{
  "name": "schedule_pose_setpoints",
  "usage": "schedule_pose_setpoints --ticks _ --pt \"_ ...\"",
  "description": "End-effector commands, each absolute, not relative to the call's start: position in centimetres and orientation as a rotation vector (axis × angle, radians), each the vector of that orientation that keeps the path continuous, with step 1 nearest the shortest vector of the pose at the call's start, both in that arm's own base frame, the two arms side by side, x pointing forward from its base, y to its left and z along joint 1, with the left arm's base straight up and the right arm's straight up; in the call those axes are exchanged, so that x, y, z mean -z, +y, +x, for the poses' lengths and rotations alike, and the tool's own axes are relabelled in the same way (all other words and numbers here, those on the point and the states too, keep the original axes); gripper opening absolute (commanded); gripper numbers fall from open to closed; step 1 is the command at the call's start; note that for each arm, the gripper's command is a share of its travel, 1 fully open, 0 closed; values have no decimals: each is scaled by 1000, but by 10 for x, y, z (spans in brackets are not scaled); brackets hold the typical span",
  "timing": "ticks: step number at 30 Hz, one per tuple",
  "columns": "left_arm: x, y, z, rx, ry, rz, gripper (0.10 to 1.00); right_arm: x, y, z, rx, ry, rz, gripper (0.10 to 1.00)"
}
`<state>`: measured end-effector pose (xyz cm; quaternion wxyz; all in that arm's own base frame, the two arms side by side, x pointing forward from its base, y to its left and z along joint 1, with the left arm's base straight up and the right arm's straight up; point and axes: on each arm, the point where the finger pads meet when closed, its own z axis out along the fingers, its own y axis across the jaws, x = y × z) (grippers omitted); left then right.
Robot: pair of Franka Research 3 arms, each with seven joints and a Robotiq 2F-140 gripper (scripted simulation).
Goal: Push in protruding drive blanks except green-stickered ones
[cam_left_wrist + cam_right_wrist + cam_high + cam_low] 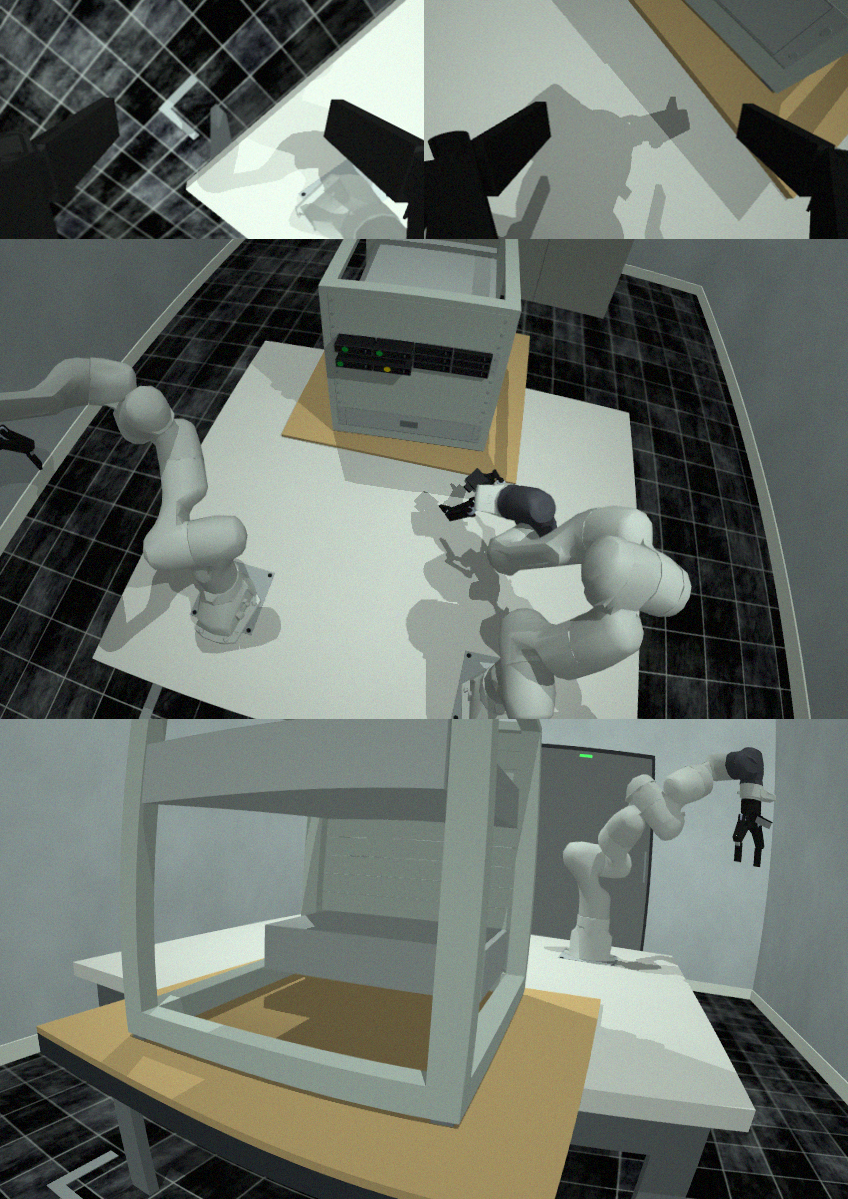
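Currently, the wide-open black two-finger right gripper (468, 495) (643, 119) holds nothing near the pale-grey metal rack (416, 394) (457, 897), which stands on a tan wooden board (380, 454) (511, 1099) (703, 80); the black left gripper (747, 862) (222, 118), equally spread and unladen, hangs well apart.

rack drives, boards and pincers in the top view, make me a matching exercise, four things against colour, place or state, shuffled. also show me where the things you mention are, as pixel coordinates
1. rack (416, 399) (458, 915)
2. right pincer (461, 494) (643, 119)
3. lower-row round sticker nearest the rack's middle (386, 369)
4. left pincer (748, 861) (221, 117)

A. yellow
B. open, away from the rack, beyond the white table's edge
C. on the tan board
D. open, over the white table

1-C, 2-D, 3-A, 4-B
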<state>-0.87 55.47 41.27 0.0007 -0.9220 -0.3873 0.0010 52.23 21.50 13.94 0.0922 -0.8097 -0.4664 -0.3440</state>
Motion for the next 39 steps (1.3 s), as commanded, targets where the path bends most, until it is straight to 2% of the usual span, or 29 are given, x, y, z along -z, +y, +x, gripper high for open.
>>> schedule_pose_setpoints --ticks 1,14,35,39 --pt "-413 554 -8 0 -1224 -2893 1000 -114 224 519 932 -1484 -2423 1000" --pt "-413 554 -8 0 -1224 -2893 1000 -84 280 500 792 -2088 -2396 1000" --pt "-413 554 -8 0 -1224 -2893 1000 -108 321 519 908 -2484 -2363 1000" --pt "-413 554 -8 0 -1224 -2893 1000 -126 338 527 994 -2586 -2350 1000"
